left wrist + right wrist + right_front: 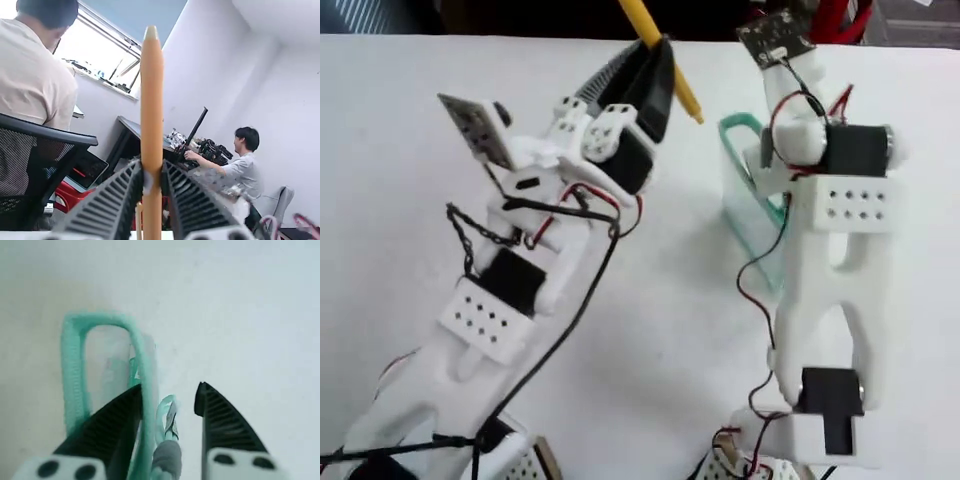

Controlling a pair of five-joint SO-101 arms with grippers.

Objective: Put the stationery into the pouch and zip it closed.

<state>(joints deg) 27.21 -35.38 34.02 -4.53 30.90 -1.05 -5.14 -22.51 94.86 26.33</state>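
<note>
Yellow pen (151,100): you have it clamped between the ribbed jaws of the left gripper (151,170), at upper centre of the high view. Your right gripper (167,390) is released, jaws apart over the edge of the mint-trimmed clear pouch (745,205), centre right on the table (400,90). Count: one pen, one pouch.

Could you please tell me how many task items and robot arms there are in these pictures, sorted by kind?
Pen: 1, yellow, held in the left gripper
Pouch: 1, clear with green trim
Robot arms: 2
Total: 4
</note>
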